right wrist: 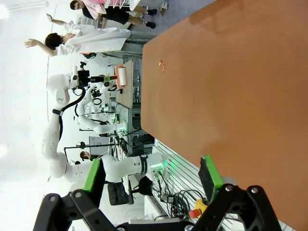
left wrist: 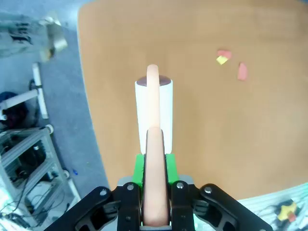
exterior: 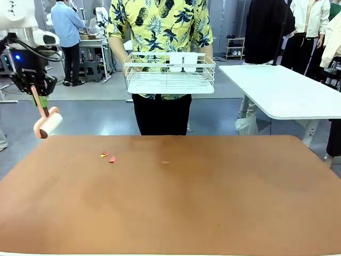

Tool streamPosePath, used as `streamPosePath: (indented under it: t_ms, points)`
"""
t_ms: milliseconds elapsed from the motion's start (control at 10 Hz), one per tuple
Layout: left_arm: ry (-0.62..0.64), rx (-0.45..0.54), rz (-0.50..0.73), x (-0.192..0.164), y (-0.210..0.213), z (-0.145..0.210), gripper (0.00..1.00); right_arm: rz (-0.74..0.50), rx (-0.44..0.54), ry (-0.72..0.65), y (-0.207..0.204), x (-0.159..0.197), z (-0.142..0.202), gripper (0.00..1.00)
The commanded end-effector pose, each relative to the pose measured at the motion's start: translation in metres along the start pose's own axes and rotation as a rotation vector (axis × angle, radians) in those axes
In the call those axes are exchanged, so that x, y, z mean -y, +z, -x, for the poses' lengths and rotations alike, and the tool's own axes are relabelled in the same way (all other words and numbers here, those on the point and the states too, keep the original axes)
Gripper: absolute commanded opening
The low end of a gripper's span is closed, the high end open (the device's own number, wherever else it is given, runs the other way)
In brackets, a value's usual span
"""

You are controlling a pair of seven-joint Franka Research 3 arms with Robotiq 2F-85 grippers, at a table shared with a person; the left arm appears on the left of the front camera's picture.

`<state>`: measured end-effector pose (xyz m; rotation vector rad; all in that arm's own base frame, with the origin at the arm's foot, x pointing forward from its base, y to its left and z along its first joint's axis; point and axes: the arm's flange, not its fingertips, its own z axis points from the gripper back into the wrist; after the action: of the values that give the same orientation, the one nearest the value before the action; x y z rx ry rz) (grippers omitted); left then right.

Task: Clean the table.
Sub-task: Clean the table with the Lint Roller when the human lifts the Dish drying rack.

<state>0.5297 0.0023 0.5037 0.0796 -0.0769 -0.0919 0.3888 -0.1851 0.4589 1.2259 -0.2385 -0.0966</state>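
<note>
The reddish-brown table (exterior: 186, 208) carries a few small red and yellow scraps (exterior: 108, 157) at its far left. My left gripper (exterior: 36, 88) hangs above the table's far left corner, shut on the pink handle of a lint roller (exterior: 48, 125) whose white roll points down, off the surface. In the left wrist view the gripper (left wrist: 154, 161) clamps the handle, the roll (left wrist: 143, 110) hovers over the table (left wrist: 202, 144), and the scraps (left wrist: 224, 57) lie ahead to the right. My right gripper (right wrist: 151, 175) stands open with nothing in it, off the table's (right wrist: 231, 86) edge.
A person stands at the far side holding a white wire basket (exterior: 170, 72) above the table's far edge. A white-topped table (exterior: 287, 90) stands at the back right. A faint spot (exterior: 165, 161) marks the surface near the middle.
</note>
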Motion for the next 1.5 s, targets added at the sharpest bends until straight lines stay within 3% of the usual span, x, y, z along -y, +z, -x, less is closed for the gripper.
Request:
streamPosePath:
  t_ms: [0, 100, 200, 900, 1400]
  points:
    - [0.053, -0.006, 0.077, -0.015, 0.004, -0.008, 0.21, -0.006, 0.003, -0.002, 0.002, -0.004, 0.001, 1.0]
    - [0.162, 0.035, 0.099, -0.017, 0.002, -0.011, 0.21, -0.006, 0.003, -0.002, 0.002, -0.004, 0.001, 1.0]
    - [0.022, -0.009, 0.027, -0.005, -0.007, -0.004, 0.21, -0.006, 0.003, -0.002, 0.002, -0.004, 0.001, 1.0]
    - [0.034, -0.007, 0.042, -0.002, -0.008, -0.007, 0.21, -0.006, 0.003, -0.002, 0.002, -0.004, 0.001, 1.0]
    - [0.008, -0.03, 0.125, 0.028, -0.065, -0.049, 0.21, -0.006, 0.003, -0.002, 0.002, -0.004, 0.001, 1.0]
